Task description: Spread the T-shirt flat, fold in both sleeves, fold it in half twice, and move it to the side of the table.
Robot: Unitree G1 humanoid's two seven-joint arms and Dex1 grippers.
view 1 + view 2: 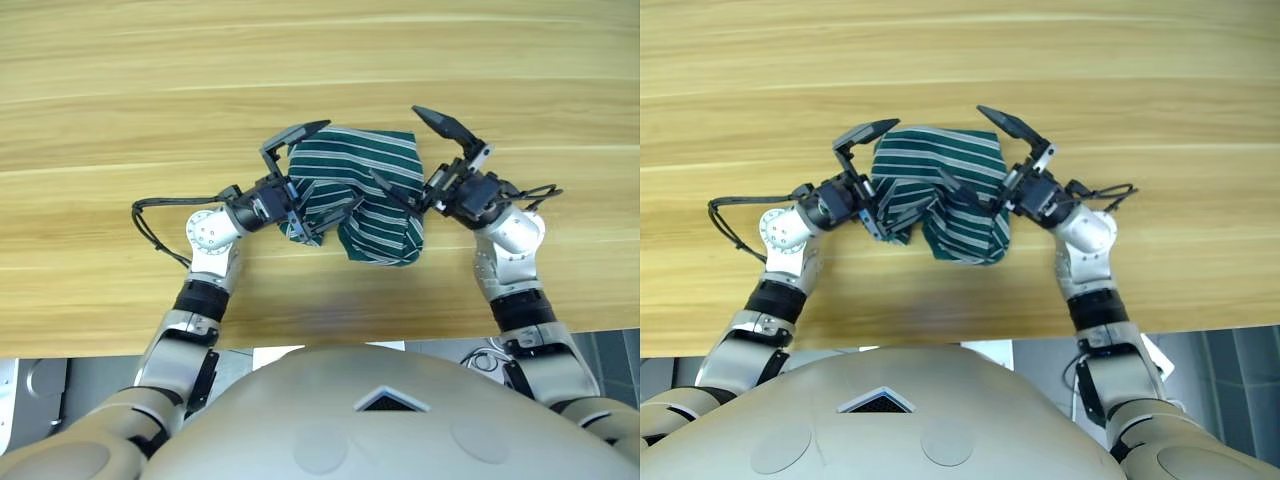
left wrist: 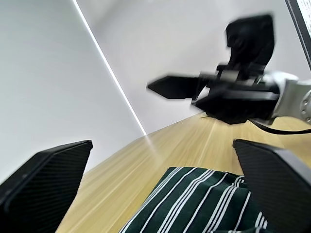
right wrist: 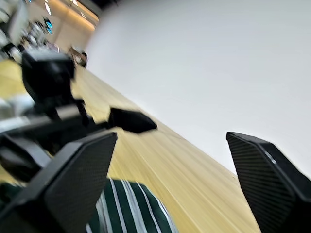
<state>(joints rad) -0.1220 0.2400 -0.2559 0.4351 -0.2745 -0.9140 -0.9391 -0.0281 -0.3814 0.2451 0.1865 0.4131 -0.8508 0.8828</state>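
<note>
- Head view: a bunched dark-green, white-striped cotton T-shirt lies on the pale wooden table. The left gripper at its 9 o'clock and the right gripper at 3 o'clock bracket it, probably for a grab.
- Left wrist view: its fingers are released wide, with cloth between them.
- Right wrist view: likewise released, nothing held.

silver arms, black joint bands, looped black cables, black carbon-weave fingers
</note>
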